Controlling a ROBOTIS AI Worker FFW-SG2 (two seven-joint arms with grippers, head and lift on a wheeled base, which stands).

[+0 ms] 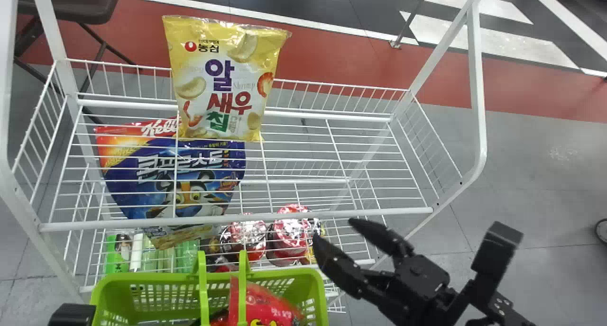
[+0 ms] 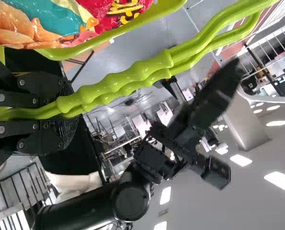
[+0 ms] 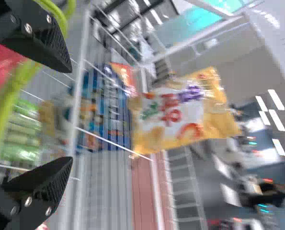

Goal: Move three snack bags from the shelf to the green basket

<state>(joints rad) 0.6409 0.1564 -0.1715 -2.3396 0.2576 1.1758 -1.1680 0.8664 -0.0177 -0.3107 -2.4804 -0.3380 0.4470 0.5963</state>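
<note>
In the head view my right gripper (image 1: 336,232) stands open at the shelf's front right, apart from the yellow snack bag (image 1: 225,84) upright at the upper shelf's back left. The right wrist view has the open right gripper (image 3: 70,114), with the yellow bag (image 3: 178,115) beyond its fingertips. The green basket (image 1: 310,276) is in front of the shelf, holding a red snack bag (image 1: 272,307). My left gripper (image 2: 61,114) is shut on the basket's green handles (image 2: 118,81) in the left wrist view; red (image 2: 92,12) and teal (image 2: 56,21) packaging shows beside them.
White wire shelf (image 1: 237,219) has raised side rails and a curved right frame (image 1: 478,103). Through its upper wires show a blue cereal bag (image 1: 156,165), green packs (image 1: 116,259) and red-topped containers (image 1: 290,233) lower down. A dark chair (image 1: 76,4) stands behind at left.
</note>
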